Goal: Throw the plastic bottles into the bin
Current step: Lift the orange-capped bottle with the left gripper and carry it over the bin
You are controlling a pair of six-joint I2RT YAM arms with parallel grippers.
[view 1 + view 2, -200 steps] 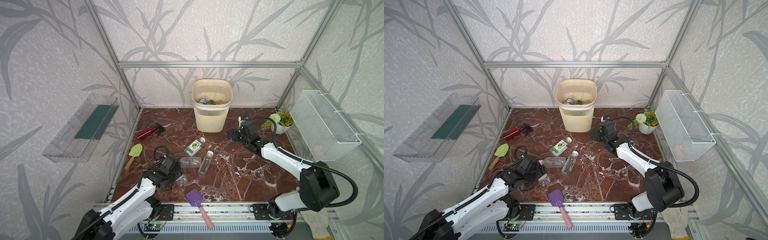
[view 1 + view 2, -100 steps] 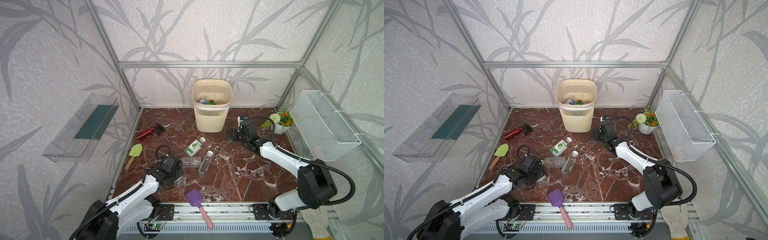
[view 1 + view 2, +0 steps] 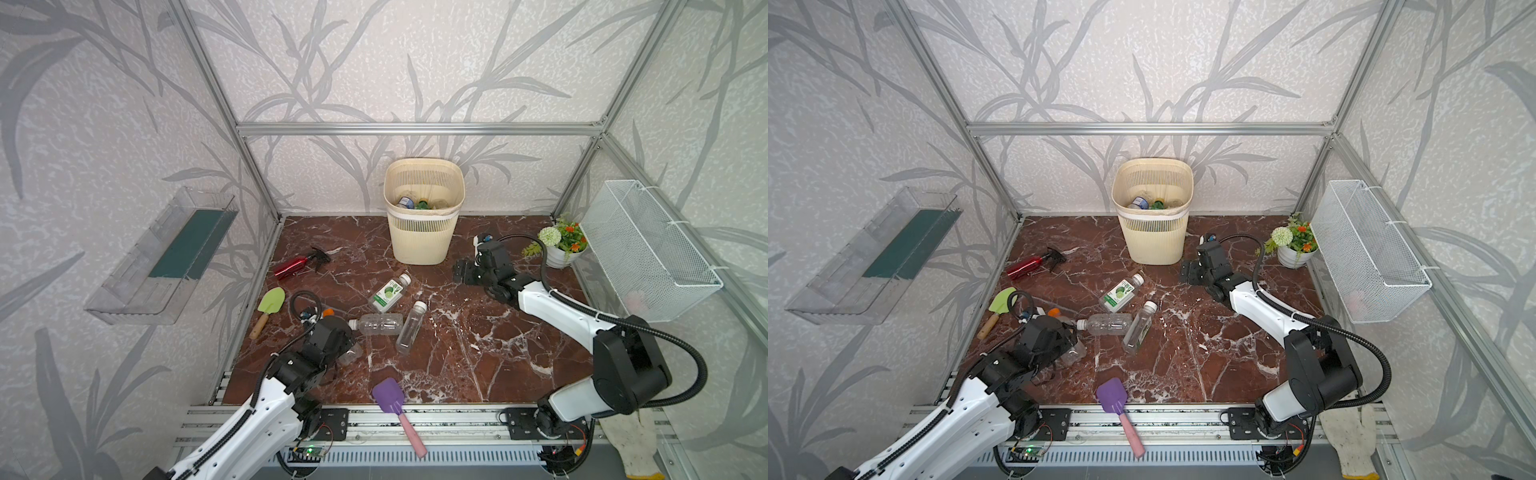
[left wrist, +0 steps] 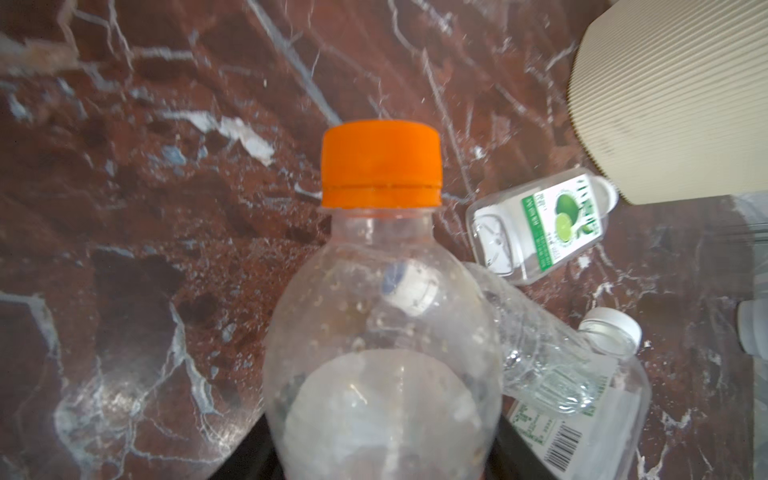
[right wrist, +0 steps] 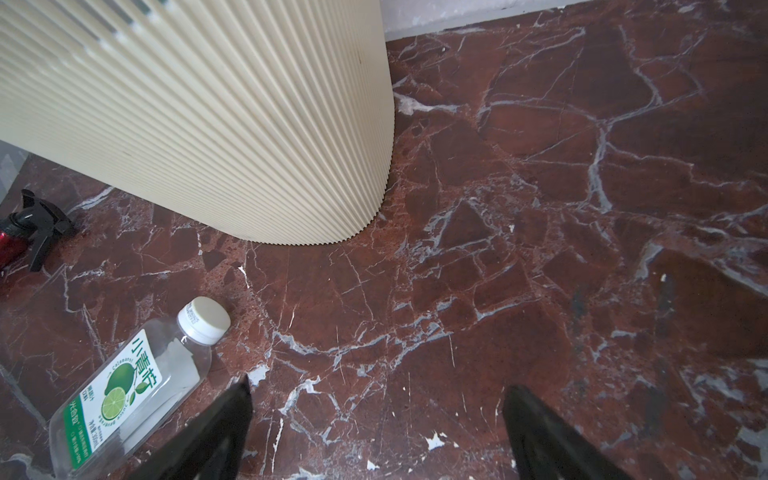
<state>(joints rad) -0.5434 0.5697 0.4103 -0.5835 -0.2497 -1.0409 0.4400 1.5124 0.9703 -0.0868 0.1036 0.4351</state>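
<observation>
- The worktop (image 3: 457, 353) is a red-brown marble slab with white veins, boxed in by an aluminium frame (image 3: 415, 129) and walls papered with grey leaves.
- The bin (image 3: 422, 241) stands at the middle of the back edge; several bottles (image 3: 409, 203) lie inside it.
- Three bottles lie loose near the worktop's centre: a lime-labelled bottle (image 3: 388, 293) nearest the bin, a clear ribbed bottle (image 3: 378, 324) and a slim white-capped bottle (image 3: 409, 328).
- The left gripper (image 4: 378, 455) is low near the front left corner, with its jaws pressed against both sides of the orange-capped bottle (image 4: 382, 332).
- The right gripper (image 5: 378, 384) hovers just right of the bin's foot, jaws wide apart with only bare marble between them.
- A red spray bottle (image 3: 295, 264) and a green trowel (image 3: 270, 303) lie along the left edge.
- A purple scoop (image 3: 390, 399) overhangs the front edge onto the rail.
- A flower pot (image 3: 559, 245) sits in the back right corner.
- A clear tray (image 3: 162, 257) hangs on the left wall, and a wire basket (image 3: 640, 249) hangs on the right wall.
</observation>
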